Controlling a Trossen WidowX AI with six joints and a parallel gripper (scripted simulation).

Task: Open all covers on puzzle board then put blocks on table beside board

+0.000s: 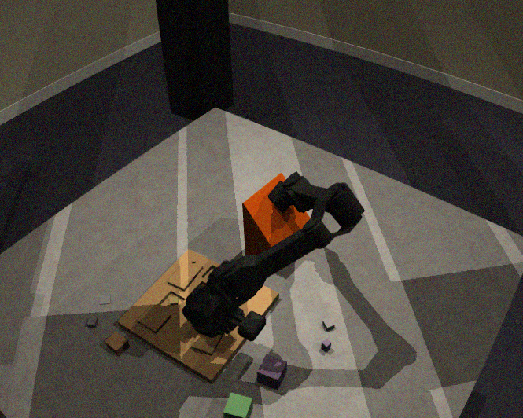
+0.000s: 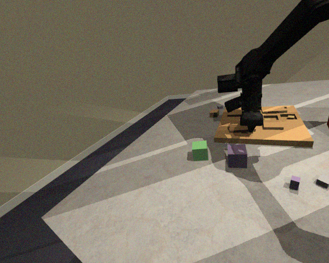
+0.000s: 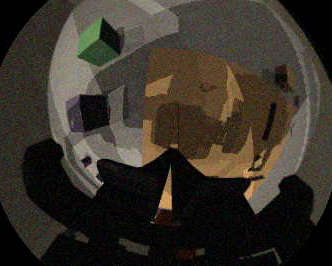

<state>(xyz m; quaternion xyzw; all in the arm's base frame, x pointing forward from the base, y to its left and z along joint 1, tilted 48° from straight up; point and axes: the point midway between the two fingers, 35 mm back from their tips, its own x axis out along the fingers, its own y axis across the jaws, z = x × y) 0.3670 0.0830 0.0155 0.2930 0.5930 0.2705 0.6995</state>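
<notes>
Black two-finger gripper fully closed, nothing held, tips by flat tan wooden cover. Push best kept low, light, along cover's path.

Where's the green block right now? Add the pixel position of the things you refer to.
In the top view, the green block (image 1: 238, 405) (image 2: 199, 150) (image 3: 98, 42) sits on the table at the bottom edge, just left of the bigger purple block (image 1: 271, 370) (image 2: 237, 155) (image 3: 88, 113).

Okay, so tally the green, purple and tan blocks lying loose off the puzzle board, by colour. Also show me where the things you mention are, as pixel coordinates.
Green block (image 1: 238, 405) (image 2: 199, 150) (image 3: 99, 42): 1
Purple blocks, a large one (image 1: 272, 370) (image 2: 237, 155) (image 3: 88, 113) and a small one (image 1: 325, 345) (image 2: 295, 183) (image 3: 86, 161): 2
Tan block (image 1: 116, 342) (image 2: 214, 113) (image 3: 284, 77): 1
Total: 4
</notes>
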